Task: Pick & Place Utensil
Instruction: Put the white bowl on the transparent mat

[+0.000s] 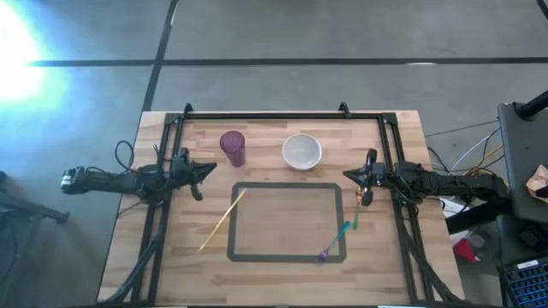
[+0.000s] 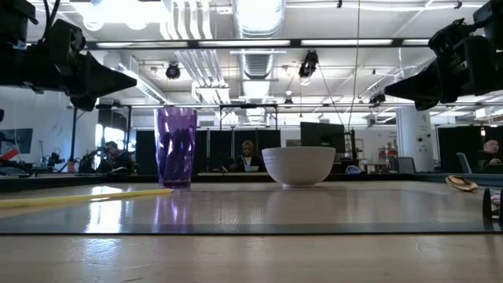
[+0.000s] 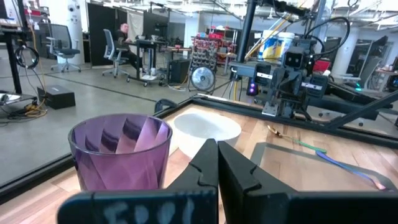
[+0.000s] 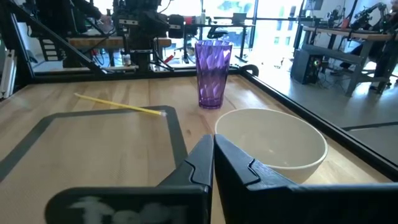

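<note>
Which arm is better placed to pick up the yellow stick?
Left. The yellow stick crosses the tape rectangle's left edge, nearer the left end effector. The right end effector waits across the table.

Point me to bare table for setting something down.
Bare wood fills most of the taped rectangle, between the yellow stick and the teal utensil across opposite corners. Crowded: the strip beyond it, with purple cup and white bowl.

Nothing readable is showing anywhere. The pale smeared marks on the left claw (image 3: pixel 216 163) body and on the right claw (image 4: pixel 213 155) body are staying too blurred to make out as letters or numbers.
</note>
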### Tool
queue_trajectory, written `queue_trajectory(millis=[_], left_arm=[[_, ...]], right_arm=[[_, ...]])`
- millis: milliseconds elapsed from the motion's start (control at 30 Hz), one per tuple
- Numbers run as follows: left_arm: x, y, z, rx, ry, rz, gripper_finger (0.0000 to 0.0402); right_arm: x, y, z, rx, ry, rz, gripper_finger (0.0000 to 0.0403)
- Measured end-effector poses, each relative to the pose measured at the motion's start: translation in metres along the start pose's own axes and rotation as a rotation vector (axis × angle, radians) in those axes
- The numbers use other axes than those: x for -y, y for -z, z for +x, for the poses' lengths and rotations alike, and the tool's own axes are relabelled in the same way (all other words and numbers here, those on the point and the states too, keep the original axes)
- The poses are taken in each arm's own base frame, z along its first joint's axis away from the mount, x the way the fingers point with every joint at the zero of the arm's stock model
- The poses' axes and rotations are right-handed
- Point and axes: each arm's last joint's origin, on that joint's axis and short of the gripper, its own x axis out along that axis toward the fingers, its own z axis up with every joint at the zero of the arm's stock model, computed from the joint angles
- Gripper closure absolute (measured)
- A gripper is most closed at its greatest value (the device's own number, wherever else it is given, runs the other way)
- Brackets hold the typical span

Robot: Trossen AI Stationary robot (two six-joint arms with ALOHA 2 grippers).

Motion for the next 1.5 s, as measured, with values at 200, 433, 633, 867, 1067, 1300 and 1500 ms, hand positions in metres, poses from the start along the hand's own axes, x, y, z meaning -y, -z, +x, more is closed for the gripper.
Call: queue_trajectory(millis=[200, 433, 633, 867, 1067, 1300, 1500], left_arm=[[0.000, 0.000, 0.000, -0.002, 0.000, -0.001, 0.0401], [0.000, 0.000, 0.000, -0.001, 0.000, -0.002, 0.0401], [0.000, -0.001, 0.000, 0.011, 0.002, -0.009, 0.0401], [0.000, -0.001, 0.000, 0.013, 0.002, -0.010, 0.0401], [0.000, -0.001, 0.000, 0.013, 0.001, -0.007, 0.0401], [0.000, -0.001, 0.000, 0.014, 0.001, 0.022, 0.0401], [0.000, -0.003, 0.000, 0.017, 0.001, 0.039, 0.0401]], right_arm=[[0.000, -0.005, 0.000, 0.056, -0.001, 0.009, 0.0394], [0.001, -0.016, -0.001, 0.165, 0.023, 0.030, 0.0394], [0.002, -0.023, -0.003, 0.242, 0.058, 0.040, 0.0388], [0.004, -0.030, -0.005, 0.293, 0.123, 0.039, 0.0330], [0.005, -0.060, -0.009, 0.333, 0.190, 0.054, 0.0267], [0.008, -0.097, -0.005, 0.210, 0.344, -0.018, 0.0205], [0.006, -0.124, 0.004, 0.050, 0.375, -0.027, 0.0179]])
